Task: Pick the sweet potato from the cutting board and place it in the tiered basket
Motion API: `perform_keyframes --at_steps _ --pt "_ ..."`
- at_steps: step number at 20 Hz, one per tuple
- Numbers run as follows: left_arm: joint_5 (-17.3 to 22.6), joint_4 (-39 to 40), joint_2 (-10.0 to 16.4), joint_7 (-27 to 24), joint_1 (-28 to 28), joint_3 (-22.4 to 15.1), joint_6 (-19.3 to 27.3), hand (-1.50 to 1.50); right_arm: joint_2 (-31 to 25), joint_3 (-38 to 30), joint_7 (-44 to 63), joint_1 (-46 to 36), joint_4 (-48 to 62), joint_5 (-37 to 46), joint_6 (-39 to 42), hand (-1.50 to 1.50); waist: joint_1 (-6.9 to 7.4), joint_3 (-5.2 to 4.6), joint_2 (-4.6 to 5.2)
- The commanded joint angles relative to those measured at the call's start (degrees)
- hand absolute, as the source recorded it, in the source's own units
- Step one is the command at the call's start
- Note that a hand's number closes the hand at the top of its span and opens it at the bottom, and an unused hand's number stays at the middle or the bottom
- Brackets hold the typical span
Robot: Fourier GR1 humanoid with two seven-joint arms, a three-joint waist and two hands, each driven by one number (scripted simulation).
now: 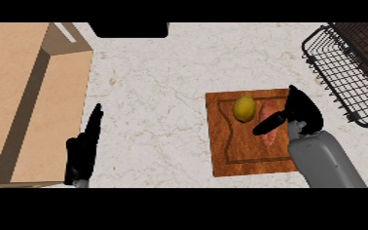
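An orange-pink sweet potato (269, 121) lies on the right part of the wooden cutting board (226, 148). My right hand (302, 111) is just to the right of it, thumb lying across the sweet potato and fingers stretched beyond it, partly hiding it. The hand looks open around it, not closed. The black wire tiered basket (338, 73) stands at the right edge, beyond the board. My left hand (84, 146) rests open at the lower left, fingers pointing away from me.
A yellow-green lemon-like fruit (244, 107) lies on the board just left of the sweet potato. An open, hollow wooden box fills the left side. A dark object (131, 29) sits at the counter's far edge.
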Motion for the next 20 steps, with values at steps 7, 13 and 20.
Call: perform_keyframes --at_steps 7,13,20 --pt "-0.1 -0.2 0.5 1.2 1.3 0.2 -1.1 0.0 5.0 -4.9 12.9 -3.4 5.4 0.7 5.3 -1.5 0.14 -0.2 0.29" --pt "-1.0 -0.7 -1.0 3.1 2.1 -0.8 0.0 0.0 6.9 -6.0 12.5 0.6 1.6 2.0 6.7 -1.5 -0.45 -0.19 0.11" --pt "-0.9 1.3 -0.8 -0.6 2.3 0.7 -1.2 0.0 9.5 -7.3 6.9 1.9 6.0 6.2 3.8 1.5 -0.01 -0.18 0.33"
